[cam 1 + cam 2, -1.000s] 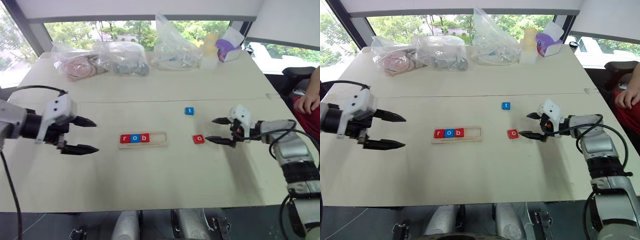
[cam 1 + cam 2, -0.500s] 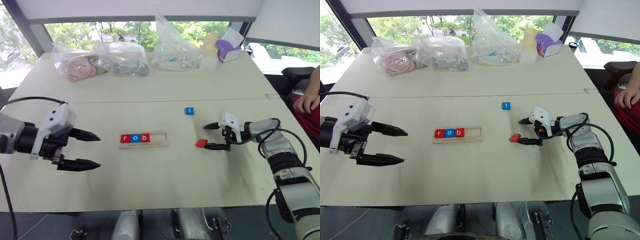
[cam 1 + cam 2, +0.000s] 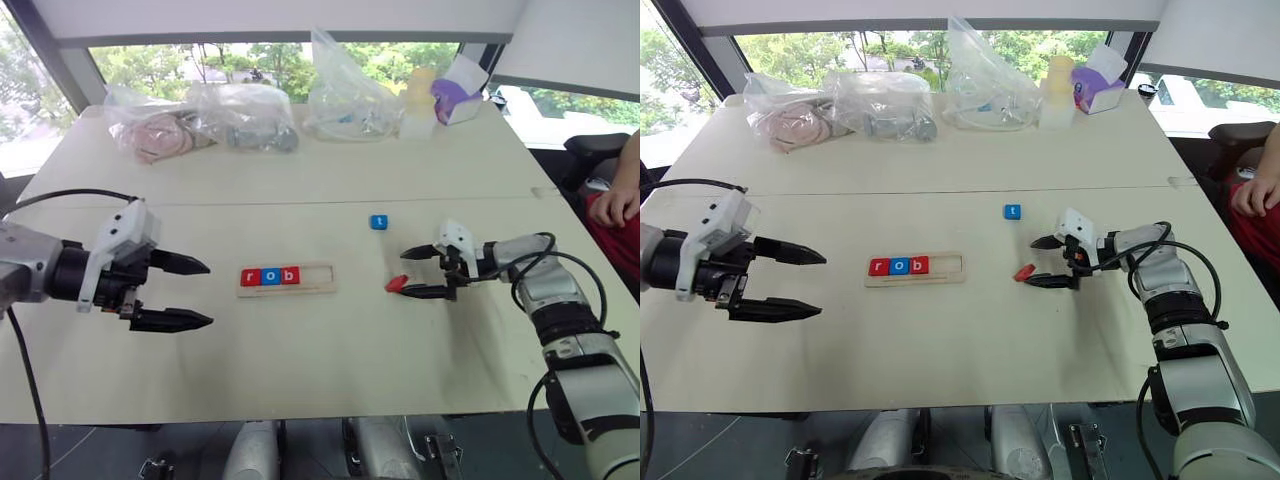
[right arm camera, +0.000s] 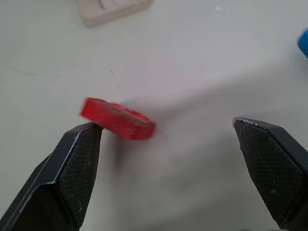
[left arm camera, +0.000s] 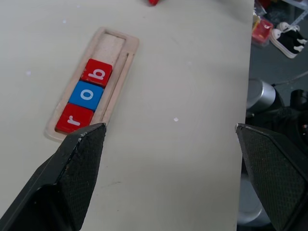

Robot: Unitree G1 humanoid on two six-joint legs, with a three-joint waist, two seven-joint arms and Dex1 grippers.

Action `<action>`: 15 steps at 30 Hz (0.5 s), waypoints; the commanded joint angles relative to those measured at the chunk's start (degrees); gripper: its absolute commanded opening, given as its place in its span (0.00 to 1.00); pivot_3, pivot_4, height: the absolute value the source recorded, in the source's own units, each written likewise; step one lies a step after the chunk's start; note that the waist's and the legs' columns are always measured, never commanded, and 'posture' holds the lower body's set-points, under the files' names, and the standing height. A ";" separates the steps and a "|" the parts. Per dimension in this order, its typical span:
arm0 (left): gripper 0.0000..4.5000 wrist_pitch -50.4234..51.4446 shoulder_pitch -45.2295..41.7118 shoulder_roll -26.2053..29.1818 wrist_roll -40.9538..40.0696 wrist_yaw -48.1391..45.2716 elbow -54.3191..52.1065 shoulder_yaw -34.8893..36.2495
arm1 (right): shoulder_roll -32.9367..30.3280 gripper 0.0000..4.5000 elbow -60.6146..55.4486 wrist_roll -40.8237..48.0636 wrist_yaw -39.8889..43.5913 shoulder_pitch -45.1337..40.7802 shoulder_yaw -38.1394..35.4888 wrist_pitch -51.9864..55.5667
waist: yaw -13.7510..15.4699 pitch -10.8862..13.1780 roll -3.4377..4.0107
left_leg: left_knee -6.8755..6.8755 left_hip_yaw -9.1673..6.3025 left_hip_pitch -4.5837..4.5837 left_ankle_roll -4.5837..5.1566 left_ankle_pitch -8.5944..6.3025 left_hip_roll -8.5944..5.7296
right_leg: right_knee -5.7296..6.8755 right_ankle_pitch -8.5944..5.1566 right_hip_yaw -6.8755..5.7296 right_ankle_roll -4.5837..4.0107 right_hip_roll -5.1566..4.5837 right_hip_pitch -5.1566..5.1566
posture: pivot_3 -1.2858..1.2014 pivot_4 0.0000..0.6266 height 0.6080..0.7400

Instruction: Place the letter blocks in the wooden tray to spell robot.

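The wooden tray [image 3: 315,279] lies mid-table and holds three letter blocks from its left end: red r [image 5: 74,119], blue o [image 5: 87,95], red b [image 5: 96,73]. The tray's right part is bare. To its right a red block [image 3: 396,284] stands tipped up on one edge, its letter hidden, against the nearer fingertip [image 4: 82,144] of my right gripper [image 3: 402,273], which is open around nothing. A blue t block [image 3: 378,222] lies flat farther back. My left gripper [image 3: 209,293] hovers open left of the tray, pointing at it.
Clear plastic bags [image 3: 245,115] with contents line the table's far edge, beside a pale bottle [image 3: 420,100] and a purple-and-white box [image 3: 458,95]. A person's arm [image 3: 620,195] rests at the right edge. Bare tabletop lies in front of the tray.
My right gripper swung left and its nearer finger tipped the flat red block up on edge, nudging it toward the tray. The left gripper drifted slightly toward the tray, still open.
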 commanded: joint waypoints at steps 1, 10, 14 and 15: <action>1.00 -1.30 0.36 -0.24 0.61 0.68 -0.71 0.33 | -1.58 0.99 -5.55 2.21 1.63 -0.33 -1.05 4.53 | 0.03 0.00 0.00 | 0.00 0.00 -0.01 0.00 0.00 0.00 | 0.00 0.00 0.00 0.00 -0.01 0.00 | 0.52 0.24 0.96; 1.00 -1.41 0.79 -1.26 0.55 2.12 -1.05 -0.04 | -0.74 0.99 -6.53 2.42 -0.13 -0.42 -1.07 6.27 | 0.03 0.00 0.00 | 0.01 -0.01 -0.03 0.00 0.00 -0.02 | -0.01 0.00 -0.01 0.00 -0.01 -0.01 | 0.52 0.24 0.96; 1.00 -1.17 1.23 -1.33 0.12 2.54 -1.32 0.41 | -0.57 0.99 -5.97 1.77 -0.67 -0.23 -0.77 3.70 | -0.01 0.00 0.00 | 0.00 -0.01 -0.02 0.00 0.00 -0.01 | 0.00 0.00 -0.01 0.00 -0.01 -0.03 | 0.52 0.24 0.96; 1.00 -0.96 1.33 -1.34 -0.14 2.67 -1.50 0.57 | -0.51 0.99 -5.66 1.31 -0.51 -0.14 -0.34 2.20 | 0.01 0.00 0.00 | 0.00 -0.01 -0.02 0.00 0.00 -0.01 | 0.00 0.00 -0.01 0.00 0.00 -0.03 | 0.52 0.24 0.96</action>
